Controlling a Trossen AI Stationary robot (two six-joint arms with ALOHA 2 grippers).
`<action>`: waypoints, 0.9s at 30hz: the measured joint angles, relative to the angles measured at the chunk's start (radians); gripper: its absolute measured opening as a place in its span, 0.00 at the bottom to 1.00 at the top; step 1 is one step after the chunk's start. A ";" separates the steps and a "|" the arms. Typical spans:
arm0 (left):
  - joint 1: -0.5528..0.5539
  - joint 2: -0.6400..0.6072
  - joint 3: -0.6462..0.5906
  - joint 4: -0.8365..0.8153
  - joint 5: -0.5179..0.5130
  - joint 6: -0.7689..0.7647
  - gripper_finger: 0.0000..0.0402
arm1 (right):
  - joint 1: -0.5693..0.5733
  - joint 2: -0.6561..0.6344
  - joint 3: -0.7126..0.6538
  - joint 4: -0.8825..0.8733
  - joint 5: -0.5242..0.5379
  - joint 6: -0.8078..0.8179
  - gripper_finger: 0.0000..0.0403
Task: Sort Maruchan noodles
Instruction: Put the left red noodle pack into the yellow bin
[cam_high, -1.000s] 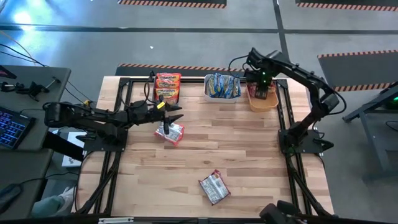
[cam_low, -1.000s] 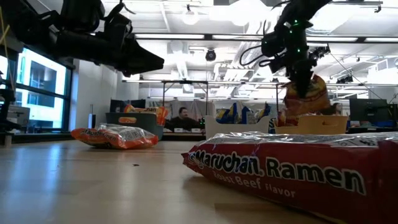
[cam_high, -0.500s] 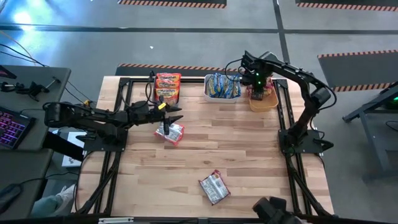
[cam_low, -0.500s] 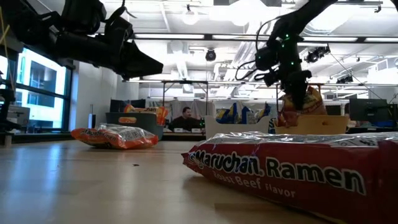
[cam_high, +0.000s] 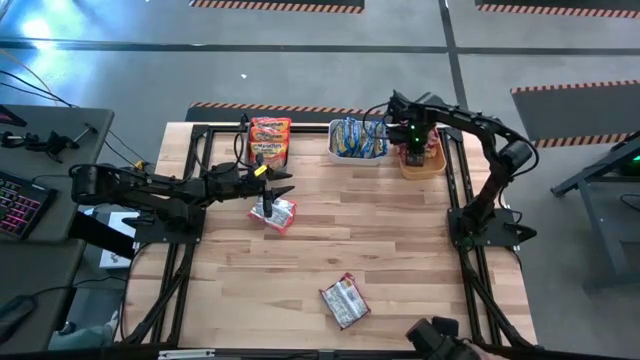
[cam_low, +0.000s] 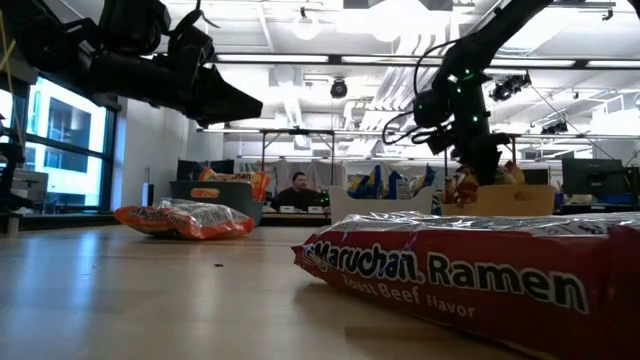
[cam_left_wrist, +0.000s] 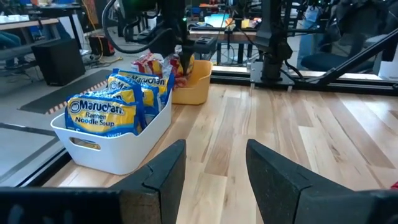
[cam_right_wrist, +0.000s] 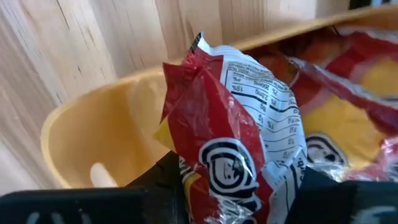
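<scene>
My right gripper (cam_high: 414, 148) points down into the orange bin (cam_high: 428, 170) at the table's far right and is shut on a red Maruchan noodles packet (cam_right_wrist: 236, 143). More red packets (cam_right_wrist: 348, 93) lie in that bin. My left gripper (cam_high: 284, 183) hovers open and level above an orange packet (cam_high: 273, 213) that lies flat on the table left of centre. Another red packet (cam_high: 344, 301) lies flat near the front edge. Blue packets (cam_high: 357, 137) stand in the white bin (cam_high: 334, 152). Orange packets (cam_high: 270, 138) fill the teal bin. My right gripper pinches the red packet's crumpled upper part (cam_right_wrist: 205, 186) between its two fingers, coming from above and pointing down. The packet hangs below the fingers, bunched, its lower end inside the orange bin (cam_right_wrist: 93, 130). Whether it rests on the packets there, I cannot tell.
The three bins stand in a row along the far edge. Black frame rails (cam_high: 190, 200) run along the table's left and right sides. The bare wood in the middle and at the near left is free room.
My right gripper has gone down with the red packet, from above the orange bin's rim into the bin. The packet now shows mostly behind the rim in the low view.
</scene>
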 joint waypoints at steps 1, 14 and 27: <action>0.000 0.000 0.000 0.000 0.000 0.001 0.38 | 0.000 0.000 0.009 -0.017 0.012 0.000 0.29; 0.000 0.000 0.000 -0.014 0.000 0.008 0.38 | -0.022 0.000 0.030 -0.154 0.119 0.043 0.29; 0.000 0.000 0.000 -0.016 0.000 0.008 0.38 | -0.022 0.000 0.030 -0.200 0.174 0.064 0.29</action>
